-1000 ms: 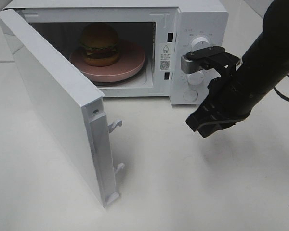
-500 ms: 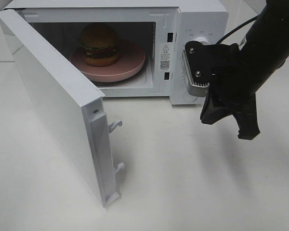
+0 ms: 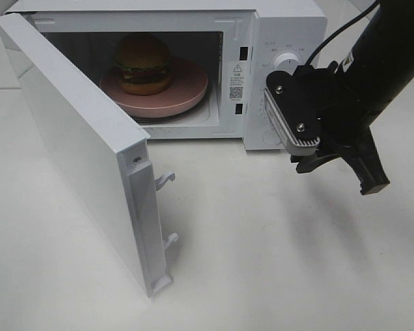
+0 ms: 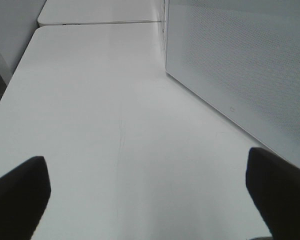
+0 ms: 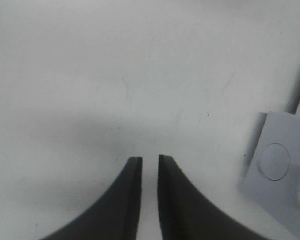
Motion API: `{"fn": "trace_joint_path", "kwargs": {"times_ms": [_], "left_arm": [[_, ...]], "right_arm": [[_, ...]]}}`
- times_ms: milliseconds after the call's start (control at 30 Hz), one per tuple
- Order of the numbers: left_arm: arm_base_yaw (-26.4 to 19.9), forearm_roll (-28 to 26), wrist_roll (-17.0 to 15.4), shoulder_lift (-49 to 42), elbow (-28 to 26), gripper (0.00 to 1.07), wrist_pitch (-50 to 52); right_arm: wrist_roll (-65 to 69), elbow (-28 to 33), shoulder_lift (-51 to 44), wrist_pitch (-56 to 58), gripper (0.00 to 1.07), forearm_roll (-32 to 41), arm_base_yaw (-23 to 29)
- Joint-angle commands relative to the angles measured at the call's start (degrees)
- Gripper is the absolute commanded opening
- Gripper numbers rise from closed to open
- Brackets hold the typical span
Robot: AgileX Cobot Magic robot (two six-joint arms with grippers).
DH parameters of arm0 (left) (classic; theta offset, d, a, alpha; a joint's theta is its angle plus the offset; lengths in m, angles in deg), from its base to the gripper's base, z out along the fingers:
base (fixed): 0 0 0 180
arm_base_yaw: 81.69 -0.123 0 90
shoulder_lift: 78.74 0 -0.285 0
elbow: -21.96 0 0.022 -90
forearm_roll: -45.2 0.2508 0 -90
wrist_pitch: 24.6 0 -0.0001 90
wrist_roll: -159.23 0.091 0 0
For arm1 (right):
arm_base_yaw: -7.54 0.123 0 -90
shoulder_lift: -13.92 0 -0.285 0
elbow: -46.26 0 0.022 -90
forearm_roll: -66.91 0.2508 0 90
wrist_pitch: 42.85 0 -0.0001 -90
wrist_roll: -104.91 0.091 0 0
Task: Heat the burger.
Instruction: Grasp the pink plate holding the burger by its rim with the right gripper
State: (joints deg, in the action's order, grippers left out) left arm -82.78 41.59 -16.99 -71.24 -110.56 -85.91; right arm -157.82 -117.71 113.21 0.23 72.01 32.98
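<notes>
White tabletop (image 3: 262,262); burger (image 3: 143,63) inside microwave (image 3: 290,27), well apart from right pincer (image 5: 148,161).

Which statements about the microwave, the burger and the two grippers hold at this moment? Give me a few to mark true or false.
1. The door of the microwave stands open. True.
2. The burger lies on the table in front of the microwave. False: it sits on the pink plate inside the microwave.
3. The left gripper is open, with nothing between its fingers. True.
4. The right gripper grips the plate. False: it hangs over the table in front of the microwave's knob panel, its fingers a narrow gap apart and holding nothing.
</notes>
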Motion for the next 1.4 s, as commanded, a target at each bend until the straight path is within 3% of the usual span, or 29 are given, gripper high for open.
{"fn": "trace_joint_path", "kwargs": {"times_ms": [33,67,133,233,267,400,600,933,1400], "left_arm": [[-0.11,-0.17,-0.06,-0.23,0.17,1.00,0.06],[-0.11,-0.17,-0.06,-0.23,0.17,1.00,0.06],[-0.11,-0.17,-0.06,-0.23,0.17,1.00,0.06],[-0.11,-0.17,-0.06,-0.23,0.17,1.00,0.06],[-0.11,-0.17,-0.06,-0.23,0.17,1.00,0.06],[-0.11,-0.17,-0.06,-0.23,0.17,1.00,0.06],[-0.11,-0.17,-0.06,-0.23,0.17,1.00,0.06],[-0.11,-0.17,-0.06,-0.23,0.17,1.00,0.06],[-0.11,-0.17,-0.06,-0.23,0.17,1.00,0.06]], "right_arm": [[2.98,-0.40,-0.29,-3.09,0.47,0.00,2.06],[2.98,-0.40,-0.29,-3.09,0.47,0.00,2.06],[6.47,-0.40,-0.29,-5.90,0.84,-1.83,4.18],[7.05,-0.40,-0.29,-6.47,0.91,-2.29,4.64],[8.82,-0.40,-0.29,-8.19,1.02,-3.61,5.56],[10.83,-0.40,-0.23,-10.71,1.01,-7.28,6.82],[10.83,-0.80,0.17,-12.43,1.00,-7.28,6.82],[15.58,-9.51,8.65,-15.24,0.96,-12.09,10.08],[17.07,-17.13,17.19,-19.31,0.92,-12.20,10.26]]}}
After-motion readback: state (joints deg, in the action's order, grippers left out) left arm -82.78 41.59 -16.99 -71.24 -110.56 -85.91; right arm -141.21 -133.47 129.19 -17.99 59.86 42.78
